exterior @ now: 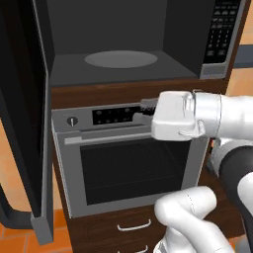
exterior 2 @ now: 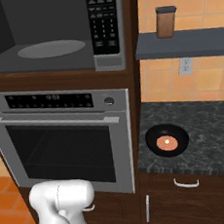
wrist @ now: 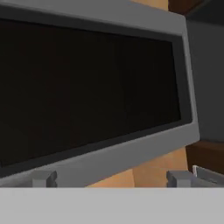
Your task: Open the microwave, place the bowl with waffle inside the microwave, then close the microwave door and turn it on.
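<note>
The microwave (exterior: pixel 128 44) stands open, showing its grey cavity and round turntable (exterior: pixel 121 59). Its keypad (exterior: pixel 221 30) is at the right. The microwave door (exterior: pixel 22 108) is swung out to the left, with the black curved handle low at the left edge. My gripper (exterior: pixel 145 110) hovers in front of the oven's display strip, pointing left toward the door, open with nothing between its fingers. In the hand view the dark glass door (wrist: pixel 87 87) is straight ahead of my gripper (wrist: pixel 111 178). The bowl with waffle (exterior 2: pixel 167 141) sits on the dark counter to the right.
The silver oven (exterior: pixel 128 168) with a knob and a bar handle sits below the microwave. Drawers lie under it. A brown jar (exterior 2: pixel 166 21) stands on a grey shelf (exterior 2: pixel 185 42) above the speckled counter (exterior 2: pixel 203 124). A wall outlet is under the shelf.
</note>
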Available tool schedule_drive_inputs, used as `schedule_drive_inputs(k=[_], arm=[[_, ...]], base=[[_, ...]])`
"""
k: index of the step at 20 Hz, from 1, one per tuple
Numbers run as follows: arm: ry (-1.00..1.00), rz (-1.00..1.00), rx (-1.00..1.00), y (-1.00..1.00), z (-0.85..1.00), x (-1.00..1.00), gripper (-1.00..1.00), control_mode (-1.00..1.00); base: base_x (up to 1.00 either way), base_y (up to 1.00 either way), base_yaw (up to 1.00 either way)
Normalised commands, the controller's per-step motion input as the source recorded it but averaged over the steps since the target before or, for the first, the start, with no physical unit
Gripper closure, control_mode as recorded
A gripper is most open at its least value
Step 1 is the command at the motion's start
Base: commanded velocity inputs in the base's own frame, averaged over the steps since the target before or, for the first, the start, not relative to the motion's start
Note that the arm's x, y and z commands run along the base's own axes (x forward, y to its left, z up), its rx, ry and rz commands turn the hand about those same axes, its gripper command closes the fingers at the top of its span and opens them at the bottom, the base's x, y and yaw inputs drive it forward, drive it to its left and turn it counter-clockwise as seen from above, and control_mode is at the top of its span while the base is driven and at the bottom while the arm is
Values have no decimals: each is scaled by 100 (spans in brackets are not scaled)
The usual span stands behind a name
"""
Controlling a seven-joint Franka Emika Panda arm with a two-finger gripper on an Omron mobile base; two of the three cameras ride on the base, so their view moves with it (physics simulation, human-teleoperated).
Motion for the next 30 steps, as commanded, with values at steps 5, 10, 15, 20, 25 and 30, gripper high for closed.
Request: schedule_drive_inputs(k=[5,10,15,20,25,30], arm=[[24,-50,-14,-99,1,0,-100,-100],[64,-44,-15,-72,16,5,-100,-100],[60,-39,-15,-57,-26,25,-100,-100],[8,-34,-1,-92,-91,43,-100,-100],[0,-34,7,-100,-56,36,-100,-100],[5,-37,6,-100,-22,40,-100,-100]], base=[[0,0,0],[0,0,0],[0,0,0],[0,0,0],[0,0,0],[0,0,0]])
